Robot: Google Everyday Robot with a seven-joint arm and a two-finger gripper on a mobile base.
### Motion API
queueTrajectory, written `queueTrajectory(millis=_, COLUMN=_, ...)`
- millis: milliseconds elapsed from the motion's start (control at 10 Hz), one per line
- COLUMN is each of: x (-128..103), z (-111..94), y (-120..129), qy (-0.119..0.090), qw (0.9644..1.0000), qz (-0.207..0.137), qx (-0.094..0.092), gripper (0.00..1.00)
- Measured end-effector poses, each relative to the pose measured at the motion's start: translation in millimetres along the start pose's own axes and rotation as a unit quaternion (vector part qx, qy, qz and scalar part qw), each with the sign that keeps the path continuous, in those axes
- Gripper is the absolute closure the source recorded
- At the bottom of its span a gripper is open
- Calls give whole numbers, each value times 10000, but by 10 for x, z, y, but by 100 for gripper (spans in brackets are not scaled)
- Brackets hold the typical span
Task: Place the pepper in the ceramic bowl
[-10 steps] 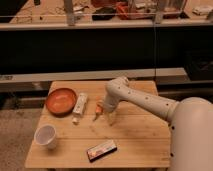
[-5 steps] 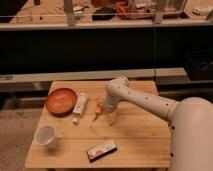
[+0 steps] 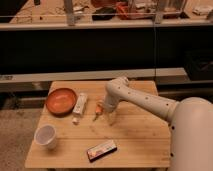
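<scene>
The pepper (image 3: 98, 109) is small and orange and lies on the wooden table (image 3: 135, 135) near its middle. The gripper (image 3: 106, 112) is down at the table right beside the pepper, on its right side, at the end of the white arm (image 3: 145, 100) that reaches in from the right. The ceramic bowl (image 3: 61, 101) is orange-brown, empty, and stands at the table's far left, well left of the pepper.
A white tube-shaped pack (image 3: 80, 106) lies between the bowl and the pepper. A white cup (image 3: 45, 136) stands at the front left. A flat box with a light top and dark sides lies at the front middle. A dark shelf unit stands behind the table.
</scene>
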Motion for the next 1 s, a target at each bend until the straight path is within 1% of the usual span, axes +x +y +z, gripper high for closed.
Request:
queueTrajectory(millis=100, x=0, z=-3, y=-2, qy=-1, qw=10000, qz=2, qx=3, gripper=41)
queueTrajectory(millis=300, x=-6, z=-15, y=-10, qy=-6, qw=10000, qz=3, qx=11, gripper=57)
queueTrajectory(millis=400, x=-2, z=-51, y=-36, qy=-8, qw=10000, qz=15, qx=39, gripper=69)
queueTrajectory(millis=500, x=9, z=-62, y=-30, qy=16, qw=10000, qz=-5, qx=35, gripper=76)
queueTrajectory(millis=600, x=6, z=-80, y=-35, qy=11, qw=10000, qz=0, qx=39, gripper=79)
queueTrajectory(millis=700, x=-1, z=-84, y=-27, qy=4, qw=10000, qz=-2, qx=28, gripper=77)
queueTrajectory(millis=800, x=-5, z=-92, y=-14, qy=-1, qw=10000, qz=-3, qx=12, gripper=68)
queueTrajectory(millis=900, x=-6, z=-99, y=-8, qy=-1, qw=10000, qz=-4, qx=7, gripper=57)
queueTrajectory(millis=1000, x=-7, z=-100, y=-6, qy=-3, qw=10000, qz=-3, qx=4, gripper=48)
